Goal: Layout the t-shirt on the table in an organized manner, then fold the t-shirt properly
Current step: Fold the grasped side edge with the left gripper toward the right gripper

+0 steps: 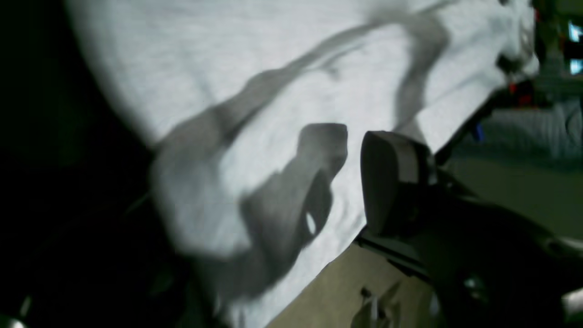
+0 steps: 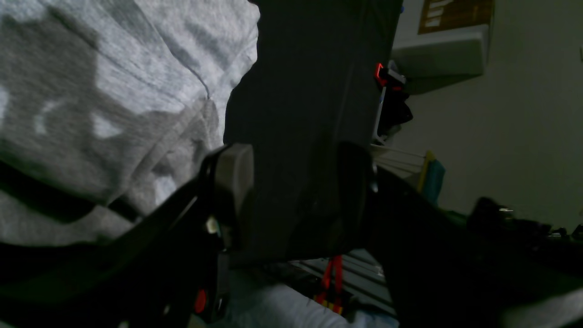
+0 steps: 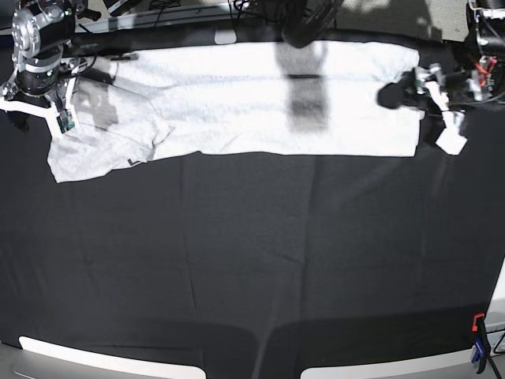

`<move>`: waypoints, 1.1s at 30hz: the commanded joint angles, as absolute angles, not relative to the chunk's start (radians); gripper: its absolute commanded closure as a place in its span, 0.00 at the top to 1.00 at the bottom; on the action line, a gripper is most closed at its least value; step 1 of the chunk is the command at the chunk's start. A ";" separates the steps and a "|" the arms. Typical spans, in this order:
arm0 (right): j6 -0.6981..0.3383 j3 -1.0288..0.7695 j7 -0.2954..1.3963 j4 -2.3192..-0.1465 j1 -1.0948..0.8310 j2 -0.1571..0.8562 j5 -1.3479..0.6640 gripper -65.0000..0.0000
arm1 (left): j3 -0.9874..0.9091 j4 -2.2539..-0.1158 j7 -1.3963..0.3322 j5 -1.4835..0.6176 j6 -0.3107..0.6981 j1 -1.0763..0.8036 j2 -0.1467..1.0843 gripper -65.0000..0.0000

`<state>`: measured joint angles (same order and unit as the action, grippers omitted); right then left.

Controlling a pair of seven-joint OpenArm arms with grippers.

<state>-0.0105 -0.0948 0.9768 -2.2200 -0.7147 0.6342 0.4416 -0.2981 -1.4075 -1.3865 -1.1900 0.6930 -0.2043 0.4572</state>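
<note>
The white t-shirt (image 3: 260,103) lies spread in a long band along the far side of the black-clothed table (image 3: 252,253), with a sleeve (image 3: 95,150) sticking out toward the front at its left end. My left gripper (image 3: 440,110) hovers just off the shirt's right edge, jaws part open and empty. In the left wrist view one finger (image 1: 391,182) hangs over the shirt (image 1: 273,91) near its hem. My right gripper (image 3: 38,104) is above the left end by the sleeve. In its own view the right gripper (image 2: 294,191) is open over bare cloth, the shirt (image 2: 114,91) beside it.
A red and blue clamp (image 3: 477,347) grips the table's front right corner, and a red clamp (image 2: 380,73) sits on the edge near my right gripper. A dark shadow band (image 3: 304,87) crosses the shirt's middle. White pads (image 3: 110,359) line the front edge.
</note>
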 commanded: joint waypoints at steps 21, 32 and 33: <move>0.001 -0.105 0.967 -2.238 -0.715 0.648 0.461 0.45 | -0.216 -1.420 -1.374 -1.119 0.686 -0.199 0.514 0.00; 0.001 -0.105 0.968 -2.238 -0.715 0.648 0.461 0.45 | -0.216 -1.420 -1.332 -1.118 0.677 -0.193 0.641 0.00; 0.001 -0.105 0.968 -2.238 -0.715 0.648 0.461 0.45 | -0.216 -1.420 -1.326 -1.118 0.677 -0.193 0.648 0.00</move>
